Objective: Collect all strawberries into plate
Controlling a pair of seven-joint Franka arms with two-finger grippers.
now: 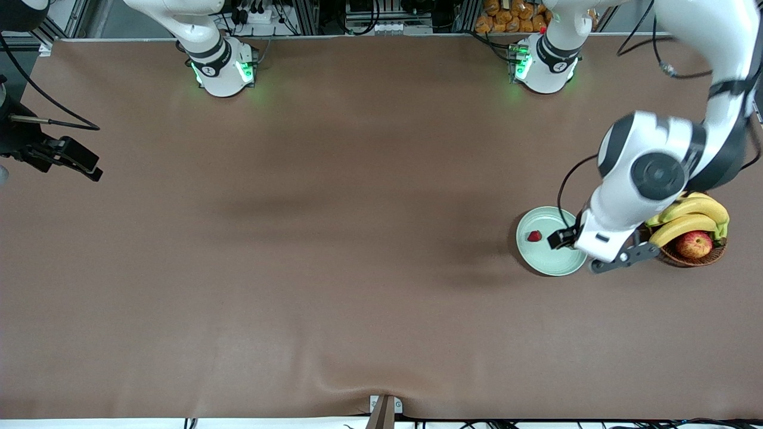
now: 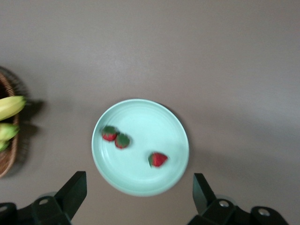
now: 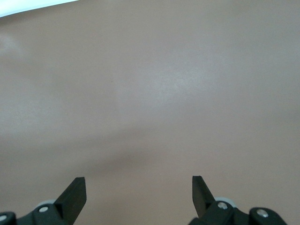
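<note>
At the left edge of the front view you have the right gripper (image 1: pixel 89 170), dark and waiting over bare table; in its wrist view the fingers (image 3: pixel 75 194) stand wide apart with nothing between them, only brown cloth below. No label or writing can be read anywhere; the arm bases at the top of the frame show only green lights and a small round mark too small to make out.

The brown table (image 1: pixel 334 238) is covered by a smooth cloth with a slight pucker at the bottom centre edge. Along the top of the frame you see metal framing, cables and a heap of orange-brown items.

At the right of the frame, the pale green plate (image 1: pixel 539 256) lies on the cloth. The left gripper (image 2: pixel 138 197) hangs over it, fingers spread wide and empty. The left wrist view shows three strawberries (image 2: pixel 122 140) in the plate: two touching, one apart. The front view shows only one; the arm hides the rest.

Just beside the plate, at the right edge, a wicker basket (image 1: pixel 691 259) holds bananas (image 1: pixel 685 217) and an apple (image 1: pixel 693 244).
</note>
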